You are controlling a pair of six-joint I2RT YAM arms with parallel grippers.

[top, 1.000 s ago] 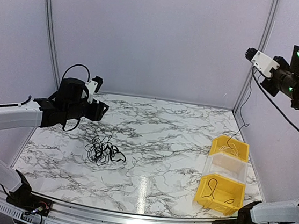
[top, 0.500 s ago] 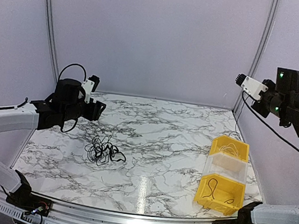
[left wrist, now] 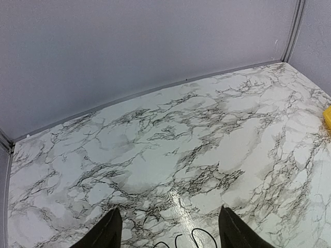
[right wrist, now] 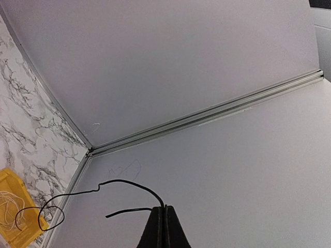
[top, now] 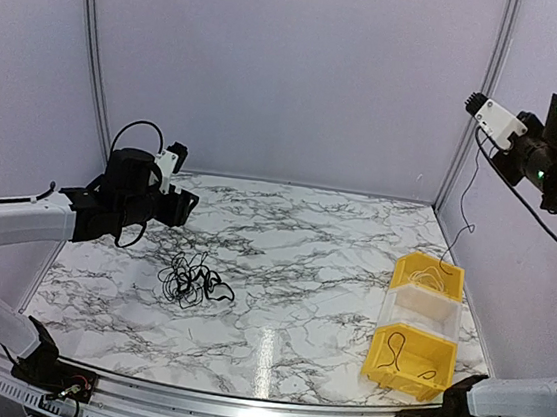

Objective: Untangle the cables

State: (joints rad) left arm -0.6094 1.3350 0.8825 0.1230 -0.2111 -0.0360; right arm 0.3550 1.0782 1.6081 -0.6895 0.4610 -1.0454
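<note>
The cables [top: 193, 281] lie in a small dark wiry knot on the marble table [top: 325, 244], toward 8 o'clock from the table's middle. A few loops of the knot stray out on its 3 o'clock side. The white strand I cannot pick out among the black ones.

At about 11 o'clock from the knot, raised off the surface, hangs the left gripper [top: 180, 203]. Its jaws stand wide apart with nothing between them. In the left wrist view the two dark fingers [left wrist: 107, 232] frame bare marble, and only a couple of black loops [left wrist: 182, 241] peek in at the bottom edge.

Over at the table's 3 to 4 o'clock side sits a row of three bins touching one another: a yellow bin [top: 401, 275] farthest back, a clear bin [top: 389, 307] in the middle and a second yellow bin [top: 375, 367] nearest. A black wire [top: 395, 350] curls inside the nearest one, and a pale coil [right wrist: 7, 205] lies in the far one.

High up at 1 o'clock from the bins, the right gripper [top: 471, 102] is pinched tight on a thin black cable [top: 464, 194]. The cable dangles from it down to the far yellow bin. The right wrist view shows the fingertips pressed together on that cable, with its loose end sticking out at 9 o'clock.
</note>
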